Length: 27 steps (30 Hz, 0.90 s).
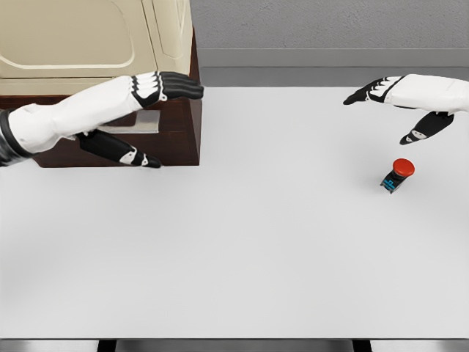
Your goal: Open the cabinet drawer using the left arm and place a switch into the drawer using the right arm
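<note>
The right hand (396,103) hovers above the surface (242,249) at the upper right, fingers extended and relaxed, thumb spread downward, holding nothing. Just below it, apart from the fingers, the switch (399,174) lies tilted on the surface: a red mushroom-shaped button on a small dark body with blue detail. The left hand (150,110) is open at the cabinet (110,44) front, fingers extended over the grey drawer handle (143,123), thumb below it; contact cannot be confirmed. The cabinet has a beige body and a dark brown base.
</note>
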{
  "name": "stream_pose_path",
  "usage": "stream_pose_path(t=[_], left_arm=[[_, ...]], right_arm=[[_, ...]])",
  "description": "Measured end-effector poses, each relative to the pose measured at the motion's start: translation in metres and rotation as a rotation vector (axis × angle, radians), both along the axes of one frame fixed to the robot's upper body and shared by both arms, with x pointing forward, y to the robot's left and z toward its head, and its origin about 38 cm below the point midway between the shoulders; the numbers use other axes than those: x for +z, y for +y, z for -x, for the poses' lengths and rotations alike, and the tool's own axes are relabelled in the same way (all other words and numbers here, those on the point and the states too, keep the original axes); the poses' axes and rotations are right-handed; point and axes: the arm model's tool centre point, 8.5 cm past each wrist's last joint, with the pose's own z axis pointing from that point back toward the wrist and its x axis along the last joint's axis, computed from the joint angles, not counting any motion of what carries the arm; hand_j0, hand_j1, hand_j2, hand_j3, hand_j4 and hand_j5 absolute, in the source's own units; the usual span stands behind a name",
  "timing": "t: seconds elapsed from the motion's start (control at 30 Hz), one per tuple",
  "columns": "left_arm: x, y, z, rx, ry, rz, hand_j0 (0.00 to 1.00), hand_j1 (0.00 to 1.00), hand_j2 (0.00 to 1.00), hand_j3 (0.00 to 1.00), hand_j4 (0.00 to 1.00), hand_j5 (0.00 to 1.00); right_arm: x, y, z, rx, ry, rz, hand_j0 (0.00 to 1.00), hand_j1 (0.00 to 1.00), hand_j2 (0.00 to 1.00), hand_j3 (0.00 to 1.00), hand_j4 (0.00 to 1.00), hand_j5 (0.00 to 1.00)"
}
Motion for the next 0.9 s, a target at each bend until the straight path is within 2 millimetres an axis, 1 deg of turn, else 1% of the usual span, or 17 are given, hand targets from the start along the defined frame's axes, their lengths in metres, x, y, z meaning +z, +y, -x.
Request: stream_pose_path(t=[0.13,0.23,0.3,0.4,0.43,0.47,0.57,0.7,0.73,0.77,0.9], left_arm=[[0.008,0.012,0.0,0.026,-0.016,-0.025,1.0,1.0,1.0,1.0,1.0,1.0],[0.01,0.017,0.0,0.038,-0.016,-0.04,1.0,1.0,1.0,1.0,1.0,1.0],[0.013,0.017,0.0,0.03,-0.022,-0.059,1.0,1.0,1.0,1.0,1.0,1.0],[0.01,0.017,0.002,0.014,-0.012,-0.096,1.0,1.0,1.0,1.0,1.0,1.0],[0.013,0.016,0.001,0.009,-0.016,-0.108,1.0,1.0,1.0,1.0,1.0,1.0],[0.017,0.017,0.001,0.009,-0.02,-0.114,1.0,1.0,1.0,1.0,1.0,1.0],[0.041,0.027,0.001,0.001,-0.02,-0.146,1.0,1.0,1.0,1.0,1.0,1.0],[0.043,0.044,0.008,-0.02,0.07,-0.207,1.0,1.0,1.0,1.0,1.0,1.0],[0.043,0.046,0.009,-0.021,0.085,-0.216,1.0,1.0,1.0,1.0,1.0,1.0],[0.041,0.047,0.01,-0.02,0.099,-0.223,1.0,1.0,1.0,1.0,1.0,1.0],[0.04,0.048,0.006,0.01,0.151,-0.237,1.0,1.0,1.0,1.0,1.0,1.0]], right_arm=[[0.0,-0.001,0.0,-0.002,0.0,0.002,1.0,1.0,1.0,1.0,1.0,1.0],[-0.001,-0.003,0.0,-0.009,0.003,0.005,1.0,1.0,1.0,1.0,1.0,1.0],[-0.003,-0.014,-0.002,-0.04,0.01,0.01,1.0,1.0,1.0,1.0,1.0,1.0],[0.0,-0.033,0.0,-0.086,0.011,0.028,1.0,1.0,1.0,1.0,1.0,1.0],[-0.007,-0.039,0.003,-0.097,0.029,0.034,1.0,1.0,1.0,1.0,1.0,1.0],[-0.008,-0.043,0.005,-0.107,0.034,0.04,1.0,1.0,1.0,1.0,1.0,1.0],[-0.017,-0.056,0.013,-0.132,0.06,0.056,1.0,1.0,1.0,1.0,1.0,1.0],[-0.034,-0.067,0.022,-0.153,0.104,0.07,1.0,1.0,1.0,1.0,1.0,1.0],[-0.035,-0.068,0.023,-0.155,0.107,0.071,1.0,1.0,1.0,1.0,1.0,1.0],[-0.04,-0.069,0.025,-0.157,0.118,0.071,1.0,1.0,1.0,1.0,1.0,1.0],[-0.042,-0.066,0.025,-0.153,0.122,0.066,1.0,1.0,1.0,1.0,1.0,1.0]])
